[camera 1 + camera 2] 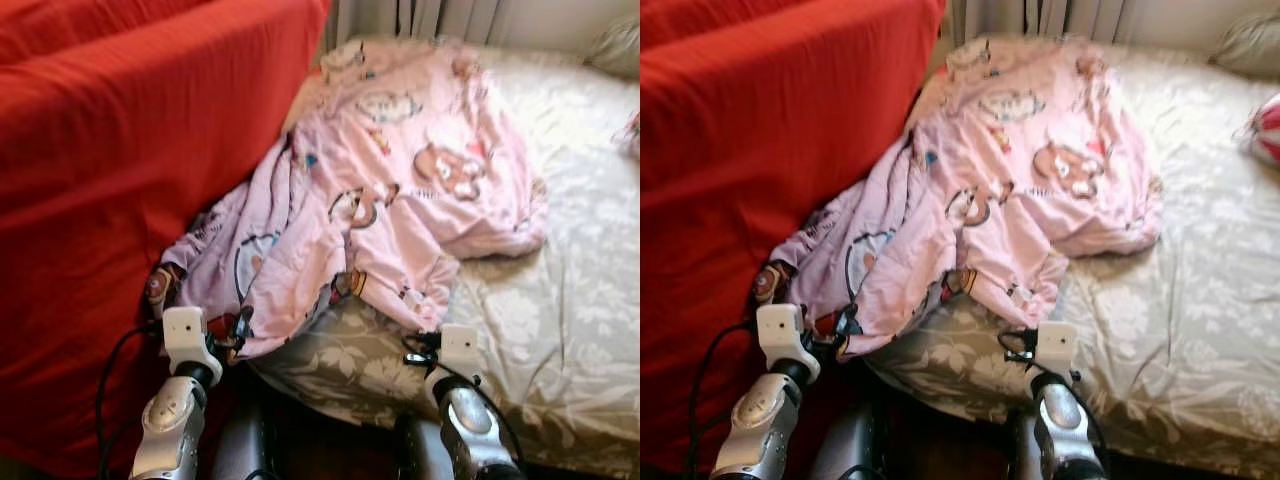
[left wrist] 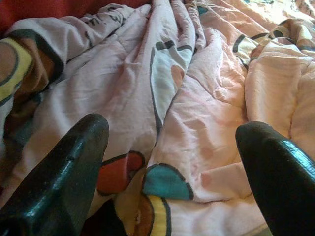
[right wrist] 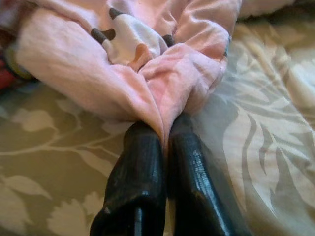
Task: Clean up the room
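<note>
A pink blanket (image 1: pixel 400 190) printed with cartoon animals lies crumpled across the left half of a bed, on a beige floral sheet (image 1: pixel 570 300). Its lower edge hangs down beside a red cover. My left gripper (image 2: pixel 172 129) is open at the blanket's lower left edge, with both black fingertips (image 2: pixel 83 142) spread over the folds. My right gripper (image 3: pixel 165 127) is shut on a fold of the pink blanket near the bed's front edge, and the cloth bunches up between its fingers. Both silver forearms (image 1: pixel 170 420) rise from the bottom of the head views.
A large piece of furniture under a red cover (image 1: pixel 120 150) stands close on the left, against the bed. A pillow (image 1: pixel 620 45) and a red and white object (image 1: pixel 1265 130) lie at the far right. Curtains (image 1: pixel 420 15) hang behind the bed.
</note>
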